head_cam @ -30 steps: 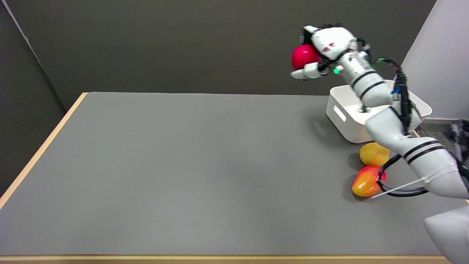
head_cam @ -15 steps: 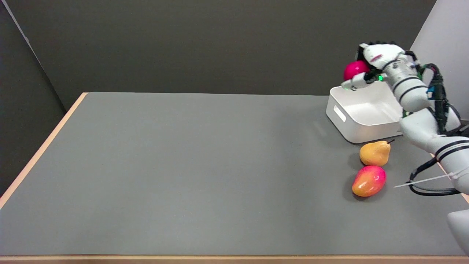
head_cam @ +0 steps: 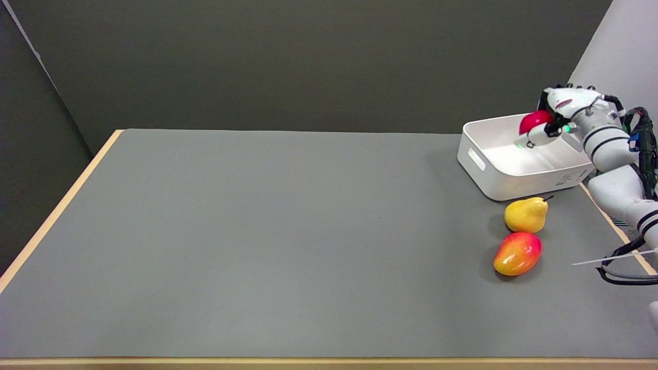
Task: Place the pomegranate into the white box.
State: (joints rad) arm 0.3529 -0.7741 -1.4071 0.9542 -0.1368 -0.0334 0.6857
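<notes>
Gripping the pomegranate (head_cam: 532, 121), the robot hand (head_cam: 558, 113) hangs over the box (head_cam: 514, 177); a pear (head_cam: 525, 215) and mango (head_cam: 517, 254) lie on the tabletop (head_cam: 267, 241).

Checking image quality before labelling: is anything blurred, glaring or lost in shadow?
Head view: sharp overall; the right hand and pomegranate are slightly soft; bright patch on the white box floor, nothing hidden; soft shadows left of the pear and mango.
</notes>
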